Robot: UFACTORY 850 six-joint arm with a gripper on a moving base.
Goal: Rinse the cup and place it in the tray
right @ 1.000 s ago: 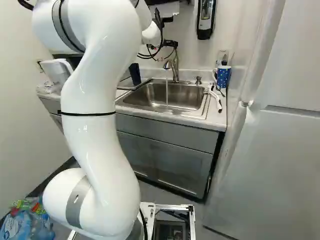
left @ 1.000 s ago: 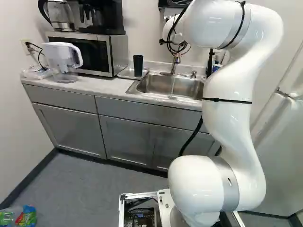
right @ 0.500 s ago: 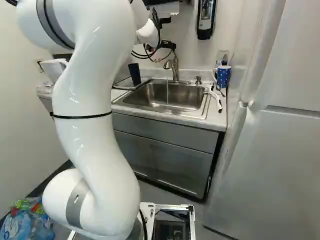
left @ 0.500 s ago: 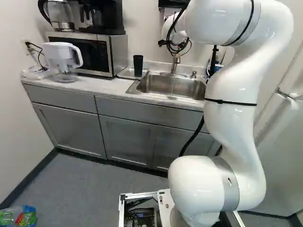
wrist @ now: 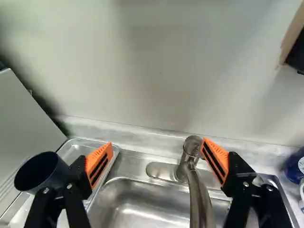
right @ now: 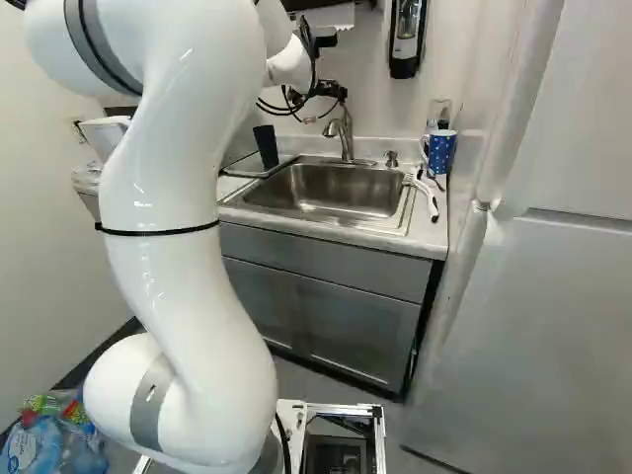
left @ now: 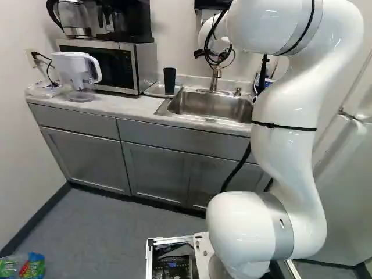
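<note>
In the right base view my gripper (right: 316, 103) hangs above the faucet, partly hidden by cables. The wrist view shows the gripper (wrist: 157, 145) open, nothing held between its orange pads, with the faucet (wrist: 190, 156) under it, nearer the finger farther from the cup. A dark cup (left: 169, 81) stands upright in the shallow metal tray (left: 152, 93) left of the sink (left: 209, 106). Seen from the wrist, the empty-looking cup (wrist: 40, 172) is beside the other finger, its mouth up. No water stream shows under the faucet spout.
A microwave (left: 104, 65) and a white pitcher (left: 75, 70) stand left of the tray. Right of the sink are a blue dotted mug (right: 441, 151) and a white utensil (right: 426, 192). A soap dispenser (right: 406, 38) hangs above; a fridge (right: 553, 296) is at the right.
The arm's upper part has shifted right in the left base view and left in the right base view. The water stream from the faucet has stopped. The cup and base have not moved.
</note>
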